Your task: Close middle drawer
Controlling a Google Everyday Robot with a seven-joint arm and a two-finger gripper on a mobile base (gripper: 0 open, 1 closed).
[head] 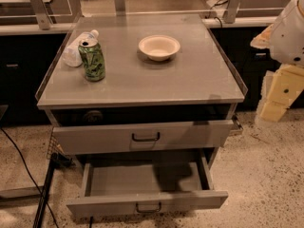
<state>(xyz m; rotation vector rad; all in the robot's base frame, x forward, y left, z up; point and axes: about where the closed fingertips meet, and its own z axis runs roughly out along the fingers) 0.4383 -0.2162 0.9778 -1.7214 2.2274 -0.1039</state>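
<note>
The middle drawer (147,202) is pulled far out at the bottom of the grey cabinet. Its low front panel carries a small dark loop handle (148,207), and its plain grey tray (142,177) lies open and bare. My gripper (278,96), pale yellow below the white arm (289,30), hangs at the right edge of the view. It is to the right of the cabinet, well above and apart from the drawer. The lowest drawer is hidden under the open one.
The upper drawer (142,136), with a taller front panel, stands slightly out. On the cabinet top (199,80) are a green can (92,59), a lying plastic bottle (76,49) and a white bowl (159,47). Black cables (45,194) run over the floor at the left.
</note>
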